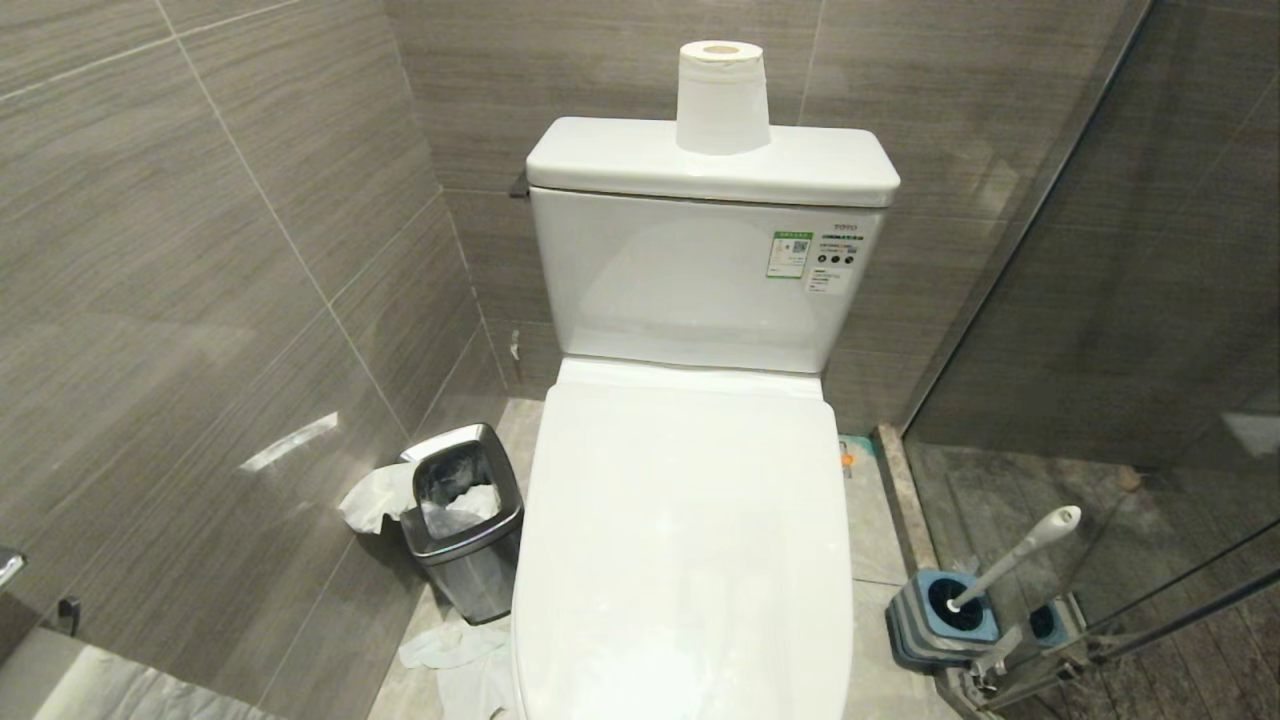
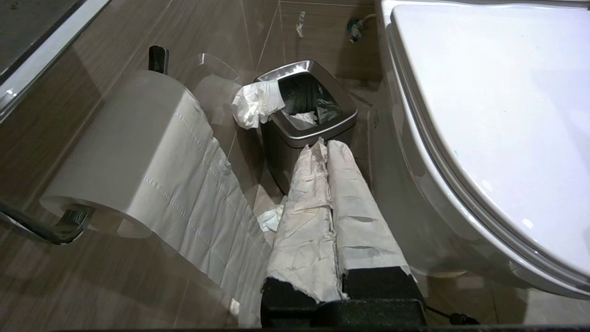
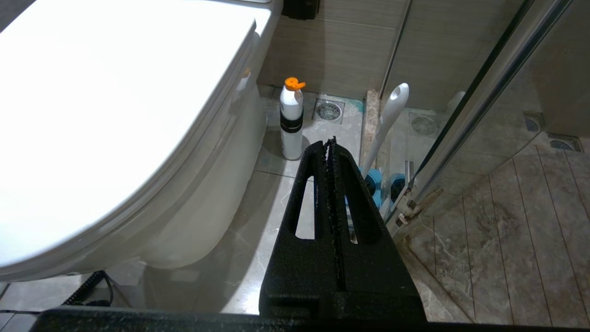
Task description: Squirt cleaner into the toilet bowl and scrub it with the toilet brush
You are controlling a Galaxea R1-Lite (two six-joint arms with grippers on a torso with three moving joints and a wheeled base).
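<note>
Toilet bowl: hidden under the shut white lid [image 1: 685, 540]; the toilet is seen at the centre of the head view, its tank [image 1: 700, 280] against the far wall.
Left gripper [image 2: 323, 144]: clenched, the two paper-wrapped fingers [image 2: 306, 203] pressed together, nothing held; it is seen low at the toilet's left, pointing toward the bin.
Right gripper [image 3: 331, 142]: clenched, the black fingers [image 3: 350, 193] meeting along a toothed seam, nothing held; it is seen low at the toilet's right, pointing toward the brush and bottle.
Brush [image 1: 1015, 560]: stood in its blue-and-grey holder [image 1: 940, 620] on the floor right of the toilet, just beside the glass partition [image 1: 1130, 300]; the handle is tilted up to the right, the head being sunk in the holder.
Bottle [image 3: 292, 121]: white with an orange cap and a black band, upright on the floor close to the toilet base, left of the brush, near a floor drain [image 3: 328, 110].
Bin [image 1: 465, 520]: steel-rimmed, on the floor left of the toilet, crumpled paper hung over its rim.
Wall roll [image 2: 120, 152]: mounted on the left wall, a strip of paper trailing down.
Spare roll [image 1: 722, 97]: upright on the tank top.
Floor paper [image 1: 455, 650]: scraps are seen near the bin.
</note>
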